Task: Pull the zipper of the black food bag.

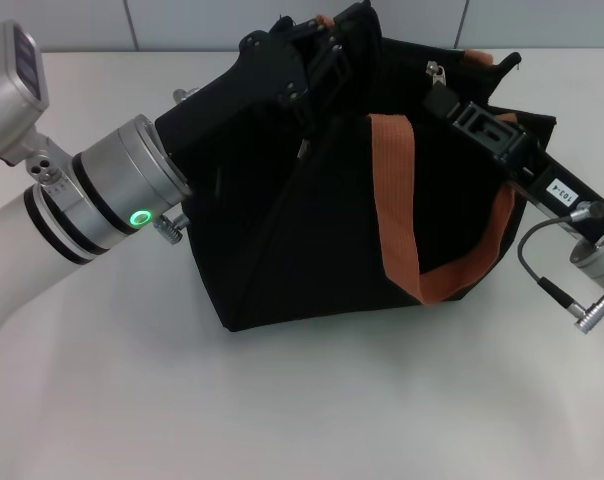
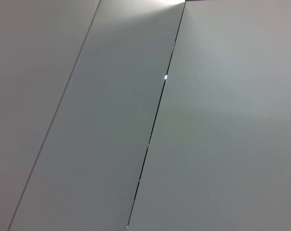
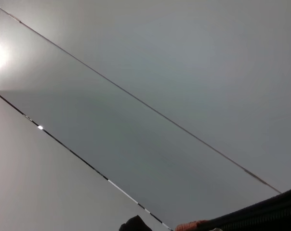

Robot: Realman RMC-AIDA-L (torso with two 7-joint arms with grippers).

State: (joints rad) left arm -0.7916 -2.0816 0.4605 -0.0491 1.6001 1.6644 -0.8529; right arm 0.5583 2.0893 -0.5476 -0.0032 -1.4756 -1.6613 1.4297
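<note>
The black food bag [image 1: 282, 240] stands in the middle of the white table, with an orange-brown strap handle [image 1: 394, 200] hanging down its front. The small silver zipper [image 1: 435, 72] shows at the bag's top edge on the right. My left gripper [image 1: 317, 65] reaches in from the left and lies against the bag's raised top, black on black. My right gripper [image 1: 442, 100] comes in from the right, with its tip just below the zipper. The right wrist view shows mostly pale wall panels, with a strip of black fabric [image 3: 280, 211] and a bit of orange strap [image 3: 189, 225] at the bottom. The left wrist view shows no bag.
The white table [image 1: 302, 410] spreads in front of the bag. A tiled wall [image 1: 182, 22] runs behind it. Both wrist views look at pale wall panels with dark seams [image 2: 155, 115]. A cable [image 1: 542, 260] loops from my right wrist.
</note>
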